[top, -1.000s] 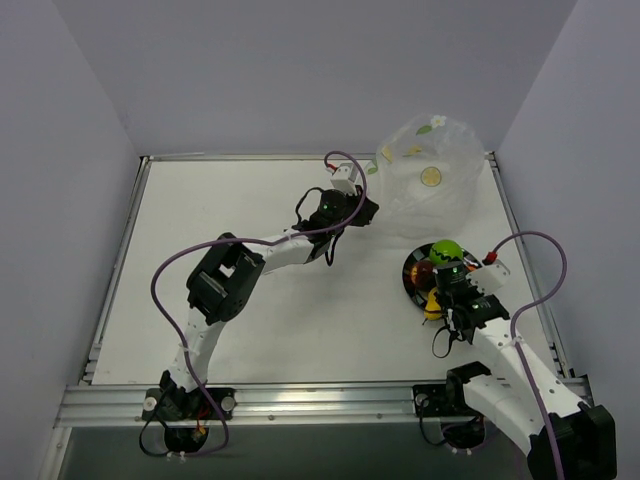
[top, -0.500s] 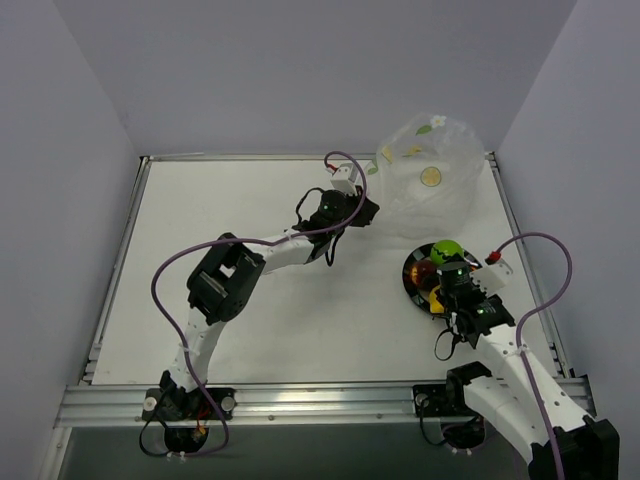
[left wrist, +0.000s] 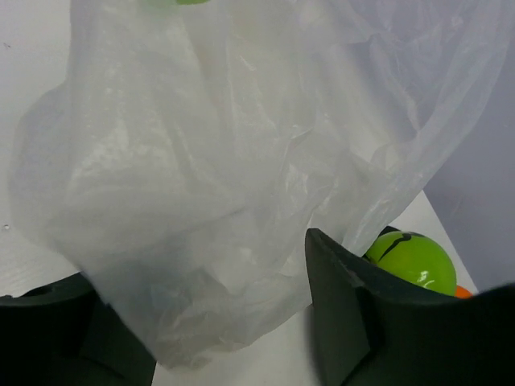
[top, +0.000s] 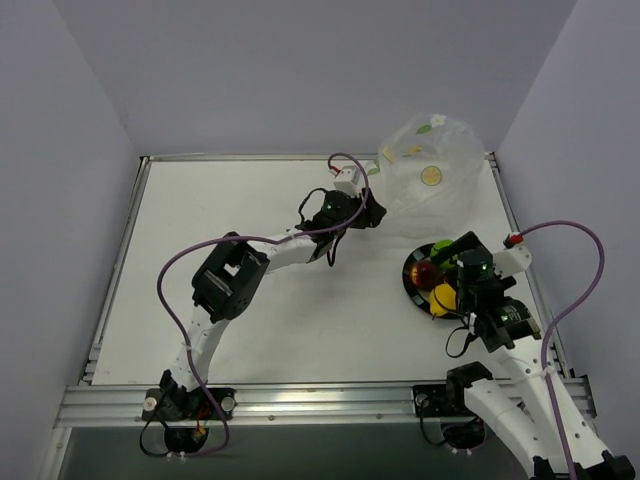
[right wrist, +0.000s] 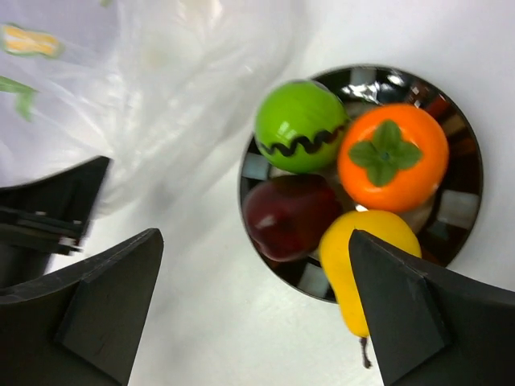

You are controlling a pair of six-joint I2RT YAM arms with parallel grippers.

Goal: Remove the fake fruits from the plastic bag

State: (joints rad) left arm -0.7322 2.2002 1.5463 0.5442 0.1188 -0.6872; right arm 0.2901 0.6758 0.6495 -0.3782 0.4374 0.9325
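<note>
At the far right of the table (top: 200, 250) we find the bag (top: 430, 170), printed with green leaves and yellow marks; its film hangs loose between the parted jaws of the left gripper (left wrist: 201, 273). The plate (right wrist: 471, 193) holds four fruits (top: 442, 297): orange (right wrist: 393, 157), green (right wrist: 299, 125), red (right wrist: 286, 217), yellow (right wrist: 358, 257). Above, the right gripper (right wrist: 256, 241) gapes wide, empty.

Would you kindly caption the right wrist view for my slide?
Four fake fruits on the plate, plastic bag beside it, framed by the open right end effector.
</note>
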